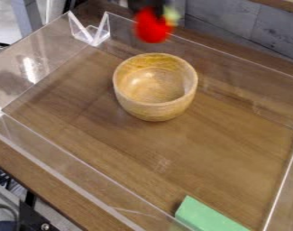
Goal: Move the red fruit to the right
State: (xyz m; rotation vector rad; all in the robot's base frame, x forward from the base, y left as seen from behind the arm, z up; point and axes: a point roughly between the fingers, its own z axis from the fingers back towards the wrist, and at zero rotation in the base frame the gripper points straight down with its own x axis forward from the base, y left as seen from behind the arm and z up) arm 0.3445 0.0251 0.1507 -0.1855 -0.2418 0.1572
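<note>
Half done at best, judging by the layout. Hanging in the air near the top edge of the view: red fruit (pixel 153 25), blurred, above and beyond the far rim of the wooden bowl (pixel 153 86), touching neither bowl nor worktop (pixel 221 153). Barely in shot above it: gripper (pixel 146 7), cropped by the frame edge, jaws too smeared to make out; presumably pinching the fruit from above, since nothing else could be keeping it aloft. Done so far: pick-up, clearance over the worktop, clearance over the bowl's height. Left to do: carry across to the right of the bowl, descent onto the bare wood there, release, withdrawal. Plenty of open surface on that side for a set-down. Well apart at the near right corner: green block (pixel 213 217), flat, not in the way. No placement yet, so task not complete.
</note>
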